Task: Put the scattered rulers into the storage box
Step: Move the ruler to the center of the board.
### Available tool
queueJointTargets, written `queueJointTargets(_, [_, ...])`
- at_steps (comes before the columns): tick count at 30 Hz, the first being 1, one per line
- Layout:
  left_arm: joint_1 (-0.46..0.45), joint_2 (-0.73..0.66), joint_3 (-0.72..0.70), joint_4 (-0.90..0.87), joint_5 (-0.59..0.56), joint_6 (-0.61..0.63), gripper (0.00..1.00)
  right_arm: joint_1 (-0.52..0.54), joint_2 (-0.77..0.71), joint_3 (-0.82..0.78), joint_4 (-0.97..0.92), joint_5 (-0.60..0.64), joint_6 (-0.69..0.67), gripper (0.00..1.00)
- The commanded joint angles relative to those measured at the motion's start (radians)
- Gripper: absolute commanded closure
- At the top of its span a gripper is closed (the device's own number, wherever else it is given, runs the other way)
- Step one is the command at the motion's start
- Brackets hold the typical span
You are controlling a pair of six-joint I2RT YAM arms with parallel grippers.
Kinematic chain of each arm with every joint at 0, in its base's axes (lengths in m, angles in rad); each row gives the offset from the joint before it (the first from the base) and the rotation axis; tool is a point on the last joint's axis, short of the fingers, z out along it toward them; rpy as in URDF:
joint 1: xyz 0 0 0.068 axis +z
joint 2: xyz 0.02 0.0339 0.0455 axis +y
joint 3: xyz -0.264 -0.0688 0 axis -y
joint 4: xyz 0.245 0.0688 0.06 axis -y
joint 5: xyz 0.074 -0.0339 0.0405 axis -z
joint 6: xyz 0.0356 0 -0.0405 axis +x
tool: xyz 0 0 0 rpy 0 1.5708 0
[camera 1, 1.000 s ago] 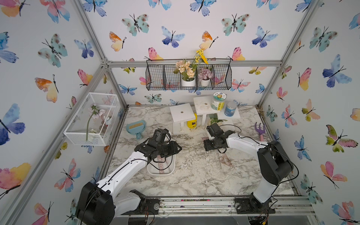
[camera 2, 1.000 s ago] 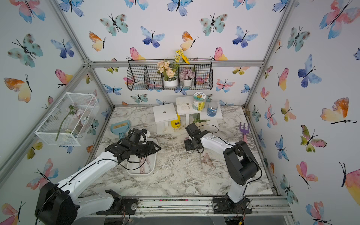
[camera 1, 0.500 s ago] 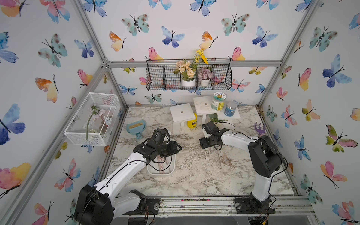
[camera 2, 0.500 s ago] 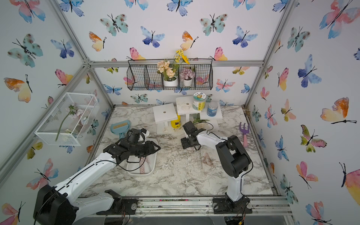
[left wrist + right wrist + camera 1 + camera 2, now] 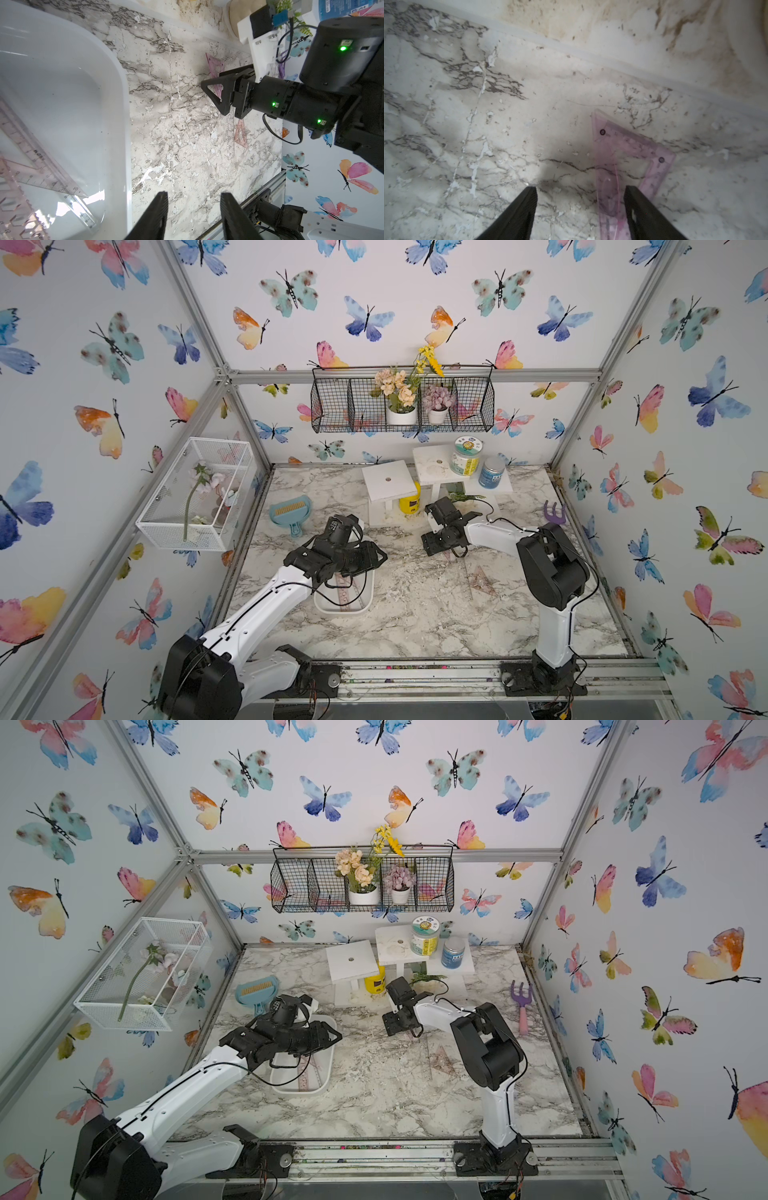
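The storage box [image 5: 321,602] [image 5: 279,1080] is a white tray at the table's front left, and pinkish rulers [image 5: 347,593] [image 5: 31,158] lie inside it. My left gripper [image 5: 380,558] [image 5: 193,194] hangs open over the marble beside the box rim [image 5: 122,104] with nothing between its fingers. My right gripper [image 5: 430,545] [image 5: 580,188] is open, low over a pink set square [image 5: 633,145] [image 5: 214,64] lying flat on the table. One edge of that square lies between the fingers. Another set square [image 5: 482,578] [image 5: 442,1060] and a clear straight ruler [image 5: 230,133] lie further toward the front.
White stands [image 5: 388,485], a yellow jar [image 5: 409,502] and two other jars [image 5: 465,456] are just behind the right gripper. A purple-and-pink garden fork [image 5: 521,1006] lies at the right edge, a blue dustpan [image 5: 291,510] at back left. A white mesh basket [image 5: 195,497] hangs on the left wall.
The right arm's elbow has swung left and the right gripper has shifted slightly left and toward the back. The left arm has barely moved. Both grippers stay open.
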Motion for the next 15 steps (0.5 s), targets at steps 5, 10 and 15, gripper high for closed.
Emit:
queueJointTargets(5, [-0.001, -0.017, -0.008, -0.015, -0.003, 0.005, 0.54, -0.005, 0.035, 0.020, -0.007, -0.007, -0.010, 0.27])
queueJointTargets(10, [-0.001, -0.019, -0.015, -0.009, -0.001, 0.004, 0.54, -0.004, 0.005, -0.038, 0.007, -0.011, 0.009, 0.28])
queueJointTargets(15, [-0.001, -0.016, -0.020, 0.003, 0.003, 0.000, 0.54, 0.005, -0.040, -0.117, 0.031, -0.051, 0.050, 0.30])
